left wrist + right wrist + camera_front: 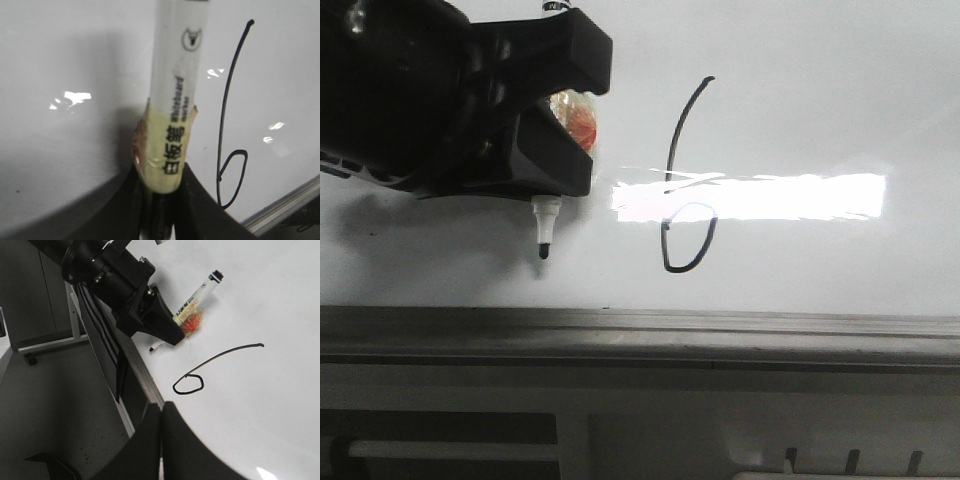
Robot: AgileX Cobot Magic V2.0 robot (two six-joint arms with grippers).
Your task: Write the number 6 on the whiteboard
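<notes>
The number 6 (682,190) is drawn in thin black line on the whiteboard (800,100), a tall curve ending in a small closed loop; it also shows as the number 6 (227,130) and the number 6 (200,375). My left gripper (555,150) is shut on a white marker pen (177,95) wrapped in tape. Its black tip (543,247) sits left of the 6, near the board; contact cannot be told. My right gripper (161,412) is shut and holds nothing, over the board's near edge.
The whiteboard's grey metal frame (640,325) runs along the near side, with a white ledge (650,400) below. A bright glare bar (750,197) crosses the 6. Beside the board, a dark floor (50,400) and a stand leg (50,345) show.
</notes>
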